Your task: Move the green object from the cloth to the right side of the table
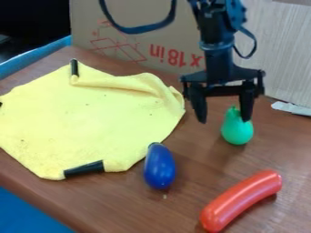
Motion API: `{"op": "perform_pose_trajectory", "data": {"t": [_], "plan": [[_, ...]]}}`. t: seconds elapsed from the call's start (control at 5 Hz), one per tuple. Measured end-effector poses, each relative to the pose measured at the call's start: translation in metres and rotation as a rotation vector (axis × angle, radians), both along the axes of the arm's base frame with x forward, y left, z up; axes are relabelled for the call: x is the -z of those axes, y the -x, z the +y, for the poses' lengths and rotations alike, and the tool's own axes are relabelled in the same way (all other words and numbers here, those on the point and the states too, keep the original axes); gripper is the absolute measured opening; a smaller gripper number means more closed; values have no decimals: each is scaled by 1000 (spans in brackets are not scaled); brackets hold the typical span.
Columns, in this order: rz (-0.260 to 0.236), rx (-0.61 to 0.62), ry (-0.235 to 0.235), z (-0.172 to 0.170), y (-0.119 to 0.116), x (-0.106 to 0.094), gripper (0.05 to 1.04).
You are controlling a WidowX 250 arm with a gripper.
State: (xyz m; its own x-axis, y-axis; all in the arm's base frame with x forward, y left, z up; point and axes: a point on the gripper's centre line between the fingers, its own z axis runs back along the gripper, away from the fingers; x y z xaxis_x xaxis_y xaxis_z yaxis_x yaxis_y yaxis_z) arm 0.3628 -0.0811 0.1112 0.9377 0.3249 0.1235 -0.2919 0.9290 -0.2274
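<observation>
"So, how does your green pear (pixel 237 131) look?"

"It's bright green, all one colour, and a bit shiny. It has a fat, round bottom and a skinny top with a tiny stem. It stands up on the brown table (pixel 115 202), right of the middle of the frame. It's off the yellow cloth (pixel 88 116), which is over on the left."

"And your claw (pixel 224 121)? Is it holding anything?"

"Nope! My black claw hangs just above the middle right, with its two fingers wide apart. Nothing is pinched in them. The finger on the right is in front of the pear's top. I can't tell if they touch."

"What's lower down?"

"A blue toy eggplant (pixel 160 167) near the low middle, and a red sausage (pixel 242 200) at the lower right."
</observation>
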Motion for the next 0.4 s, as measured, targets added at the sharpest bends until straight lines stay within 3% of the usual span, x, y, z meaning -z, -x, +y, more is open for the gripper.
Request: {"op": "perform_pose_trajectory", "data": {"t": [0.4], "plan": [[0,11,75,19,14,-32,1000]]}}
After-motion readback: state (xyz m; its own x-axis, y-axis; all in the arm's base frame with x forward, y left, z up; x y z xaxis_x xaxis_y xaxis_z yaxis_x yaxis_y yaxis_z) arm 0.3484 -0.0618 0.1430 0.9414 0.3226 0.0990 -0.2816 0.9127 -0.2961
